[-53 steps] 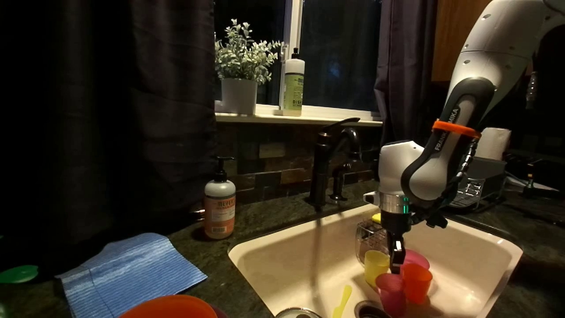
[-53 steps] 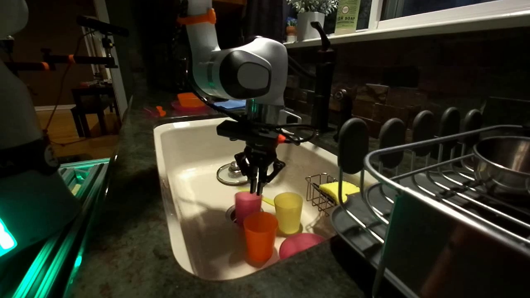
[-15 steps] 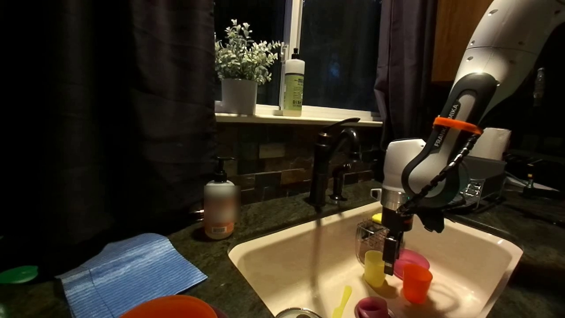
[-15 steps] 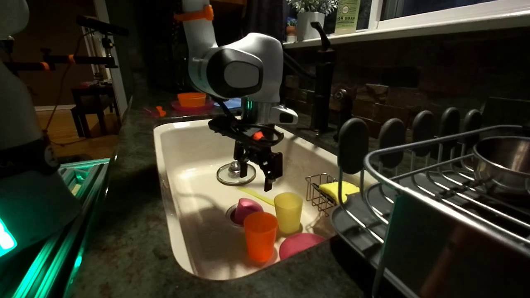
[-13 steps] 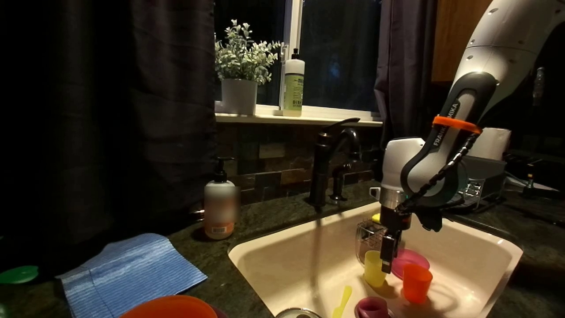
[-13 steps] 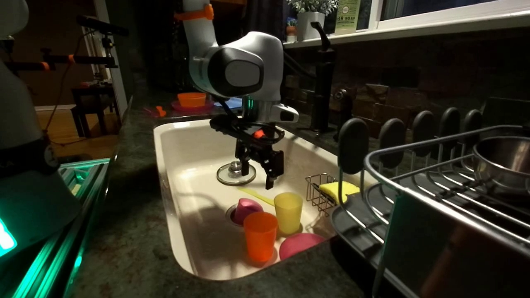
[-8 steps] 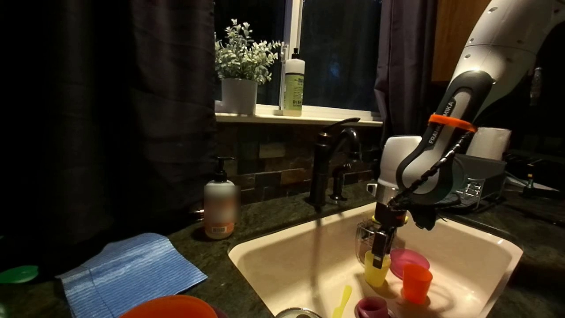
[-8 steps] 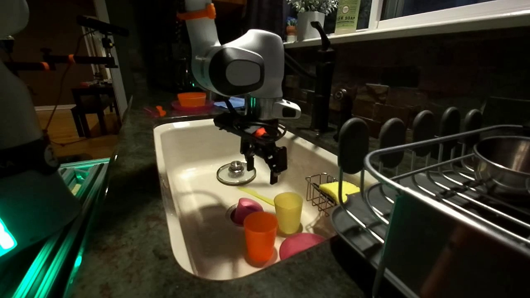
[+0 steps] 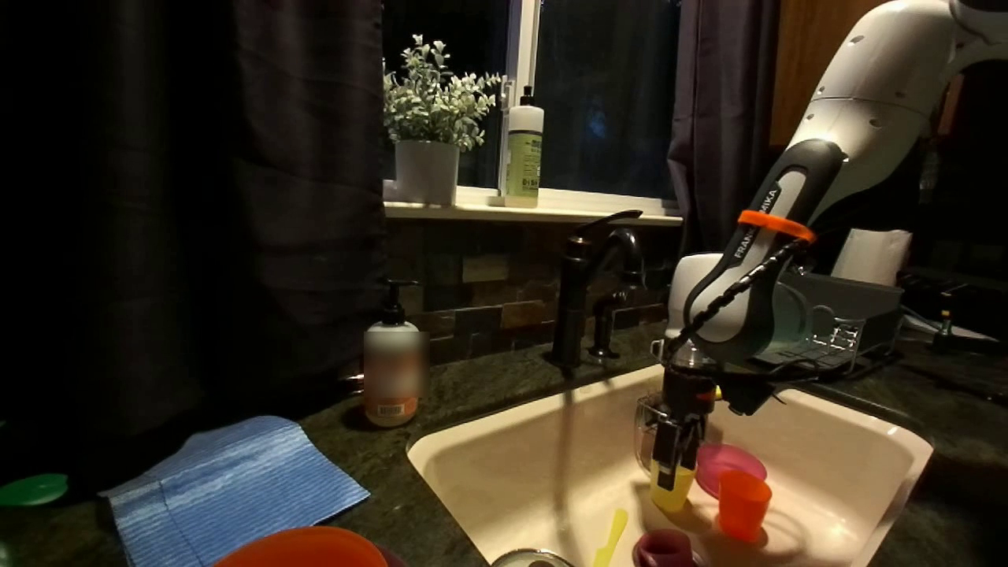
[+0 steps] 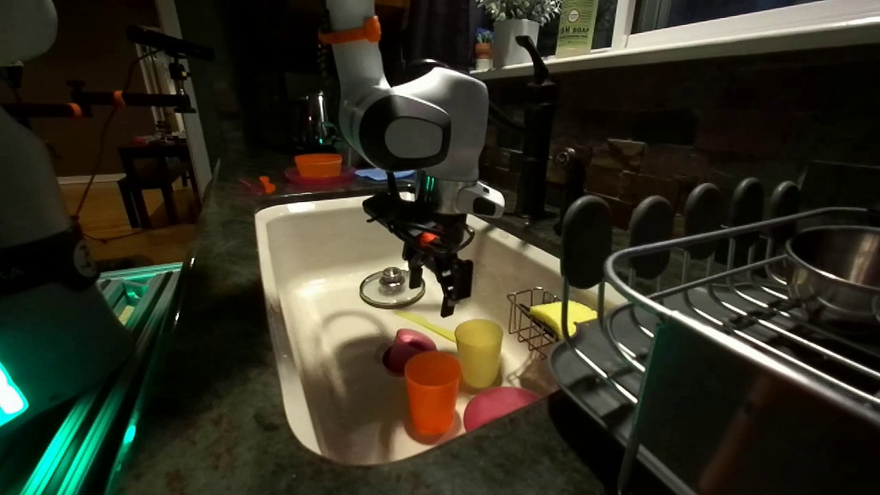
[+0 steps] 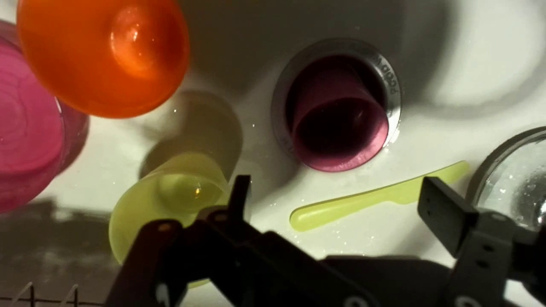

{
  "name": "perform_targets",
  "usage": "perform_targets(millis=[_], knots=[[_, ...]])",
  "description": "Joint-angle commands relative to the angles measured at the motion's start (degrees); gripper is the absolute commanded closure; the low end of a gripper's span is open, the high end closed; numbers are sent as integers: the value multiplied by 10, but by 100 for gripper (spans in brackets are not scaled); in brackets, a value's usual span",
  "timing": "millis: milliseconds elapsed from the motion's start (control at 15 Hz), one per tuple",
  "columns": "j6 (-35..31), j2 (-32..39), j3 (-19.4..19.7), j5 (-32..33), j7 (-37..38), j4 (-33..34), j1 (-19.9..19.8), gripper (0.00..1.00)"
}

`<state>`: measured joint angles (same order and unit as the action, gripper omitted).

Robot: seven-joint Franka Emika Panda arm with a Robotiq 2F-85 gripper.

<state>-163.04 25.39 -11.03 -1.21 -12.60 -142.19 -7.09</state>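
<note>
Yellow plastic knife [image 11: 373, 198]: lies flat in the white sink [image 10: 330, 405], between the drain [image 11: 391, 91] and the edge nearest the faucet [image 9: 573, 307]. Shows in the wrist view within the span of the gripper [image 10: 432, 295], hovering above with jaws spread wide and empty. Near the knife and close under the gripper: yellow cup [image 10: 479, 354], upright. Toward the sink edge by the dish rack [image 10: 742, 350]: orange cup [image 10: 433, 395], also upright, beside a pink dish [image 10: 498, 407]. Sits tilted inside the drain: pink cup [image 10: 411, 346]. Nearer the opposite end: glass lid [image 10: 390, 292].
</note>
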Motion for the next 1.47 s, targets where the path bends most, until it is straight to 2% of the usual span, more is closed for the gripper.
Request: perform_targets(millis=[0,133,400,533,800,1133,1400], knots=[[71,7,3,-17,16,22,14,0],[97,4,17,-9,34,28,32,0],[117,9,90,46,148,31,116,0],[118,20,108,60,184,32,139,0],[82,34,98,42,183,24,135,0],[3,58,119,47,192,20,138,0],[-13,77,108,26,182,27,122,0]])
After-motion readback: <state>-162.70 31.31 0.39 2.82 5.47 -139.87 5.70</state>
